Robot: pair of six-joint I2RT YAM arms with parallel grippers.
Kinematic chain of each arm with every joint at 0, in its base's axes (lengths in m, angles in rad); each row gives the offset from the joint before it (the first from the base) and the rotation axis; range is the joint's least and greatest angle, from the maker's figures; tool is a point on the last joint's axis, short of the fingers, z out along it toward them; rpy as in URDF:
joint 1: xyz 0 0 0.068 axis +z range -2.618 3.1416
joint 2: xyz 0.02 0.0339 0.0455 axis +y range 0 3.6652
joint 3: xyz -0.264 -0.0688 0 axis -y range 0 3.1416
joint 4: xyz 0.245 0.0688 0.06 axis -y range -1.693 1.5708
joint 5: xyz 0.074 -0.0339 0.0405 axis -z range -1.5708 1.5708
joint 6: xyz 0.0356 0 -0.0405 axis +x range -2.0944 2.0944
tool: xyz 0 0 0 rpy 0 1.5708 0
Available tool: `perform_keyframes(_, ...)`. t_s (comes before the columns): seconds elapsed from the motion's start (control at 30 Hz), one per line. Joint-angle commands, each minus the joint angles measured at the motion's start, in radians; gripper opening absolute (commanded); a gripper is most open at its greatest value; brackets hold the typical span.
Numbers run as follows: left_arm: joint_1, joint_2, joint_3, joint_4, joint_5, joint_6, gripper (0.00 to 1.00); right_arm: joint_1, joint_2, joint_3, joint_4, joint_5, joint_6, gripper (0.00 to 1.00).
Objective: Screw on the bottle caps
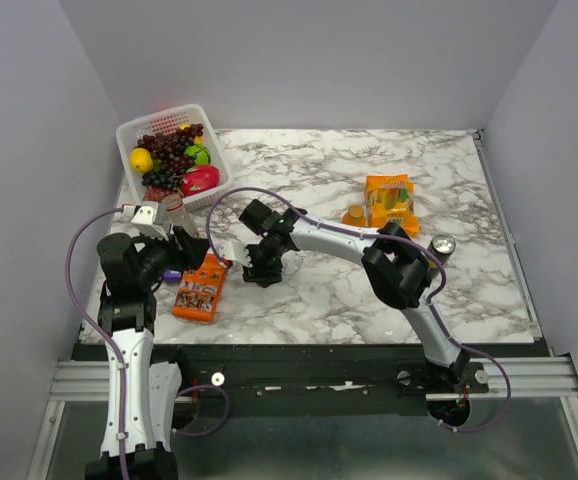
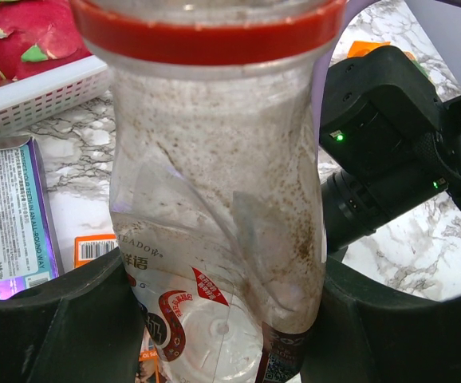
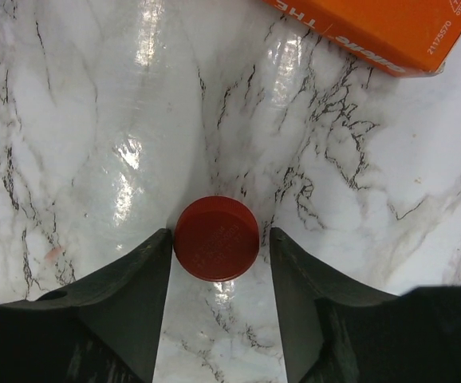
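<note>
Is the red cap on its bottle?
Off. The red cap lies on the table between the right gripper's fingers; the left gripper holds the clear bottle.

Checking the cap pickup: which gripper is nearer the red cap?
Right. The right gripper straddles the red cap on the table; the left gripper is apart, holding the clear bottle.

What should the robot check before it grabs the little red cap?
1. Left claw shut on the clear bottle: ok.
2. Red cap lying flat on the table: ok.
3. Cap sits between the right claw's two fingers: ok.
4. Right claw gripping the cap: not ok, it is open, with a gap on one side.
5. Bottle's mouth bare and ready for the cap: ok.
</note>
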Motion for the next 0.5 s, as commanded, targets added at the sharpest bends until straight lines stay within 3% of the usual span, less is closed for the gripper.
perform_keyframes(0.0,0.0,-0.004,-0.01,0.02,0.003,0.003,0.0,0.019,0.033,0.01,-0.013,0.0,-0.016,0.56)
perform_keyframes(0.17,-0.008,0.009,-0.031,0.062,0.052,0.016,0.0,0.019,-0.016,-0.02,-0.01,0.027,-0.017,0.49)
perform_keyframes(0.3,-0.057,0.038,-0.04,0.102,0.124,0.127,0.0,0.016,-0.14,-0.044,-0.109,0.031,-0.042,0.44)
perform_keyframes(0.43,-0.162,0.111,-0.036,0.14,0.165,0.297,0.0,-0.02,-0.316,-0.054,-0.245,-0.02,-0.019,0.43)
perform_keyframes(0.47,-0.249,0.148,-0.031,0.138,0.161,0.329,0.0,-0.039,-0.361,-0.053,-0.274,-0.046,-0.02,0.43)
